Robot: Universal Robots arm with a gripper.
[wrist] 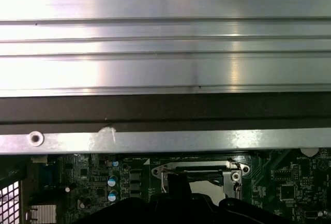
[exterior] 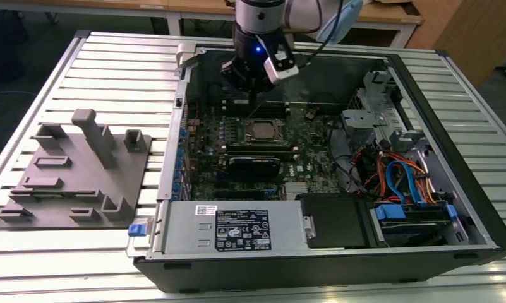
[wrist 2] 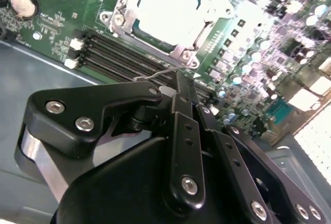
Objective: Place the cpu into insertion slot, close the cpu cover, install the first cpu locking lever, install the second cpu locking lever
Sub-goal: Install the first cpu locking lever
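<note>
I read the hand (wrist 2: 179, 80) as pinched closed with its tips right at the thin locking lever (wrist 2: 155, 74), cpu (wrist 2: 168, 9) seated in the insertion slot (wrist 2: 138, 26) under the lowered cpu cover (wrist 2: 123, 4), so I'd press that lever slow and straight, watching it doesn't slip off sideways.

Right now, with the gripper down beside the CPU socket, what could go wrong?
The gripper sits with its tip at the thin wire locking lever, so it could slip off the lever or bend it. The memory slots lie right beside that lever, so a sideways slide might scrape them.
</note>
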